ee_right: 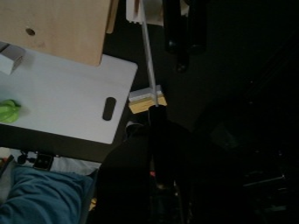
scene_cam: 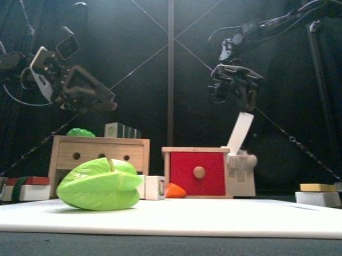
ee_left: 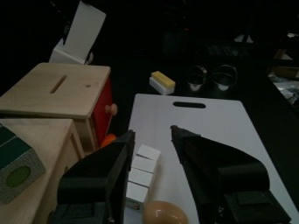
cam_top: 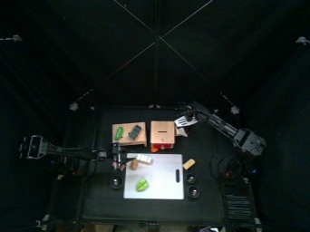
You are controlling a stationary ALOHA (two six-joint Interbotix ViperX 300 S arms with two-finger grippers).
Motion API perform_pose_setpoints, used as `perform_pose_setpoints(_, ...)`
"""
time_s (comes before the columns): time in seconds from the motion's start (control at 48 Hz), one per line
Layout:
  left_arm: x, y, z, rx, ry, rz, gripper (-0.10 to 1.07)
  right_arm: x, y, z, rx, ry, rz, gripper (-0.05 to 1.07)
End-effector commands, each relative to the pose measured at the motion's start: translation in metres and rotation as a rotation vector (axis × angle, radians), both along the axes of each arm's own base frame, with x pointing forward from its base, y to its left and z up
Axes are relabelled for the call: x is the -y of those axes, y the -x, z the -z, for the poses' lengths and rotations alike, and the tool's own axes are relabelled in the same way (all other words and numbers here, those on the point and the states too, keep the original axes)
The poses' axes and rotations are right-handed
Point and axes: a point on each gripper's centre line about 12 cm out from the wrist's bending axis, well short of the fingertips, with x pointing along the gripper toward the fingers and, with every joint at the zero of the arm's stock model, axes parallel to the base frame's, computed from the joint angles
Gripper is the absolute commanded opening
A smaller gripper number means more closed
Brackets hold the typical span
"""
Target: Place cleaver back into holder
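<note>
Silvery cleaver (scene_cam: 241, 131) hung blade down in the right gripper's (scene_cam: 238, 88) pinch, over the holder's (scene_cam: 198, 172) left edge. Left gripper (ee_left: 155, 149) stood open.

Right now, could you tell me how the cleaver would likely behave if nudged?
Probably stiff: the cleaver hangs straight, tilted, under the right gripper. Held at its top end only, it may swing or slip. Edge-on it looks thin, so likely light.

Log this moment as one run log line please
phase: cleaver carried over holder | right gripper: holds cleaver, blade down | left gripper: open, resting above cutting board | cleaver not yet in slot
</note>
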Motion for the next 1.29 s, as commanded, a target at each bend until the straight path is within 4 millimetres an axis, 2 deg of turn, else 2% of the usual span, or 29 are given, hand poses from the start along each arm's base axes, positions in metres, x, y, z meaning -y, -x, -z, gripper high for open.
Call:
perform_pose_setpoints(0.0,0.0,-0.003,-0.004,0.017,0.001,-0.001,0.79,-0.001,0.005,-0.018,0.064,0.024,0.015,0.36)
perform_pose_setpoints(0.333,0.0,-0.001,-0.002,0.011,0.001,-0.001,0.79,0.003,0.007,-0.019,0.09,0.003,0.11,0.36)
perform_pose_setpoints(0.896,0.0,0.0,0.0,0.005,0.002,-0.001,0.79,0.003,0.004,-0.01,0.097,0.009,0.125,0.37)
perform_pose_setpoints(1.083,0.0,0.001,0.0,0.003,0.002,-0.001,0.79,0.004,0.002,-0.003,0.122,0.015,0.135,0.45)
perform_pose_setpoints(1.271,0.0,0.0,0.0,0.005,0.002,-0.001,0.79,0.003,0.0,-0.004,0.143,0.008,0.138,0.53)
